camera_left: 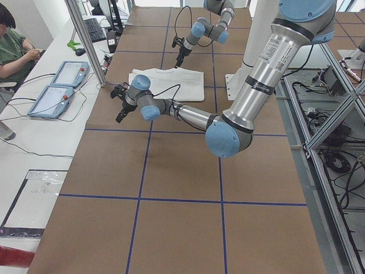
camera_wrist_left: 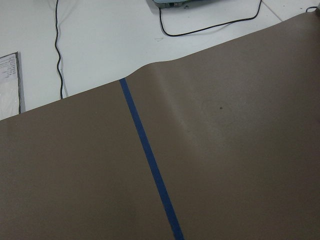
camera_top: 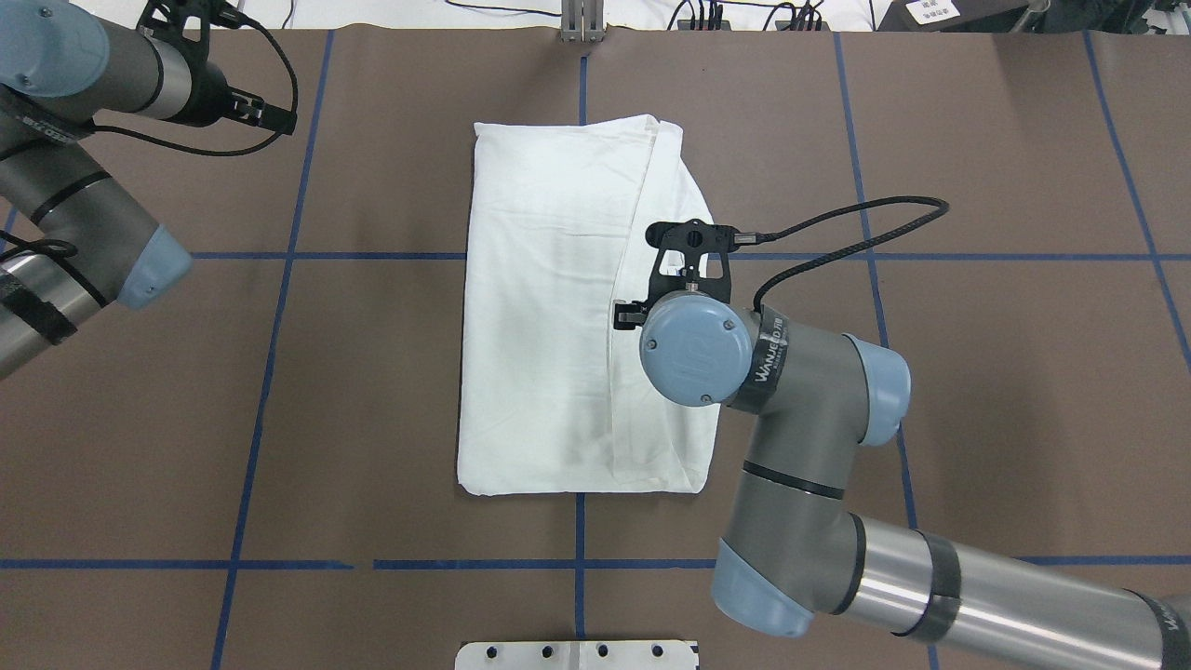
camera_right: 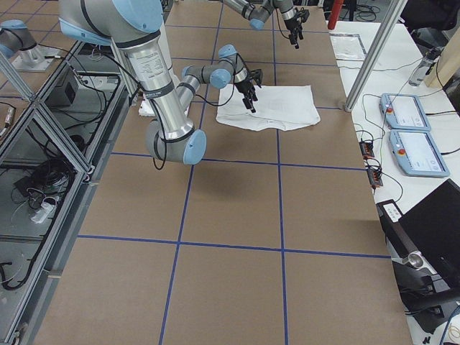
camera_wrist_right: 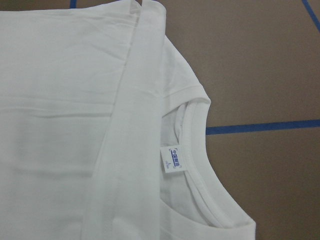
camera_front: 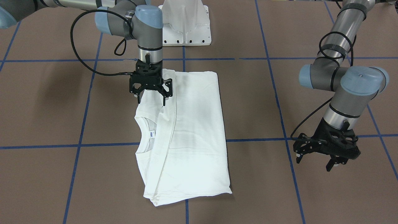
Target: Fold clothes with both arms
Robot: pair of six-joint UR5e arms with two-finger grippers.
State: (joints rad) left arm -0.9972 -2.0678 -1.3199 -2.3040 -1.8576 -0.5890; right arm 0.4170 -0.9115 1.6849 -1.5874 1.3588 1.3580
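Observation:
The white T-shirt (camera_front: 189, 133) lies folded into a long rectangle in the middle of the brown table, with a sleeve laid along it. Its collar and small neck label (camera_front: 151, 134) face the robot's right side. No black text shows. My right gripper (camera_front: 151, 100) hangs open and empty just above the shirt's shoulder edge near the collar. The right wrist view shows the collar and label (camera_wrist_right: 171, 160) below. My left gripper (camera_front: 314, 161) is open and empty over bare table, well away from the shirt's other long edge. The shirt also shows in the overhead view (camera_top: 549, 307).
The white metal pedestal (camera_front: 186, 25) stands at the robot's side of the table, behind the shirt. Blue tape lines (camera_front: 258, 140) cross the brown surface. The left wrist view shows the table's far edge (camera_wrist_left: 150, 67) and a white bench with cables. An operator (camera_left: 14, 43) sits beyond it.

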